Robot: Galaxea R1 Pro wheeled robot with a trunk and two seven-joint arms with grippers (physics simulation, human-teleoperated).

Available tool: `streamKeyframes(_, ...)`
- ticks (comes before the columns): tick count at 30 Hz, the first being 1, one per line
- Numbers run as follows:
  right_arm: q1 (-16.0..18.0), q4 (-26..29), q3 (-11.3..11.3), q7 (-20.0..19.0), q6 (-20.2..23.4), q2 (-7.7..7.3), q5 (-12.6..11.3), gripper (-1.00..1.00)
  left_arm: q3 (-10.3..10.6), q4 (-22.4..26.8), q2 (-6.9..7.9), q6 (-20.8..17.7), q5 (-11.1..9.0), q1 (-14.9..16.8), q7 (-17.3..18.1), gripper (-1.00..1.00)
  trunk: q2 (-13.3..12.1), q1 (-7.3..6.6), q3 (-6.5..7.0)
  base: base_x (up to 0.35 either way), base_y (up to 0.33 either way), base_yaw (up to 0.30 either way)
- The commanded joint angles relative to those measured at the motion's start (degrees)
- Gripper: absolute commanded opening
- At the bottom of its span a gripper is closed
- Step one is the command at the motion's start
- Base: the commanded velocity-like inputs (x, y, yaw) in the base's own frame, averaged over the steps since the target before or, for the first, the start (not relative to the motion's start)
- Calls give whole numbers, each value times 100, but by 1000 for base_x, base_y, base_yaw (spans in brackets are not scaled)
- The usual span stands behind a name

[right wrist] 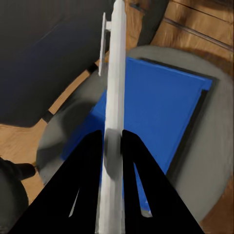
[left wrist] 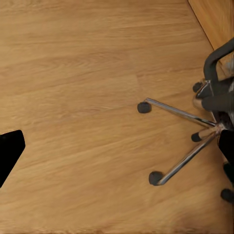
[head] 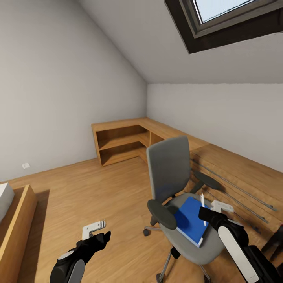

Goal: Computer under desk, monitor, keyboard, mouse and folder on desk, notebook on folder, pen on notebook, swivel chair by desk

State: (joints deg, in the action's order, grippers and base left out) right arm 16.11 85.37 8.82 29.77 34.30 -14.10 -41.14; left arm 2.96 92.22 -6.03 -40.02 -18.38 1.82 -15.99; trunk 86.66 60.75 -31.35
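The swivel chair (head: 169,169), grey with black armrests, stands on the wooden floor at centre right, its back towards the corner. On its seat lies the bright blue folder (head: 190,220). My right gripper (head: 205,214) hovers just above the folder, shut on the slim white pen (head: 203,202), which stands nearly upright. In the right wrist view the pen (right wrist: 117,73) runs between the two black fingers (right wrist: 87,165), with the folder (right wrist: 156,107) below. My left gripper (head: 100,232) hangs open over bare floor left of the chair; its camera looks down on the chair's chrome base (left wrist: 185,156).
Low wooden L-shaped shelving (head: 122,141) fills the far corner under the sloping ceiling. A wooden frame (head: 17,224) stands at the left edge. Thin metal rods (head: 236,188) lie on the wooden platform right of the chair. A dark object (head: 275,239) shows at the right edge.
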Motion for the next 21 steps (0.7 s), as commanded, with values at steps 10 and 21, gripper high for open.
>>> streamKeyframes(10,6,6,-263,47,-11,13,-64,-100,25,-11,-2,-23,-53,3,-53,100,-398,-224,173,-213,0,-104)
streamKeyframes(21,6,-2,-479,47,-11,13,-61,-100,146,-36,1,-23,-52,5,-44,100,-759,-422,360,-2,0,-186)
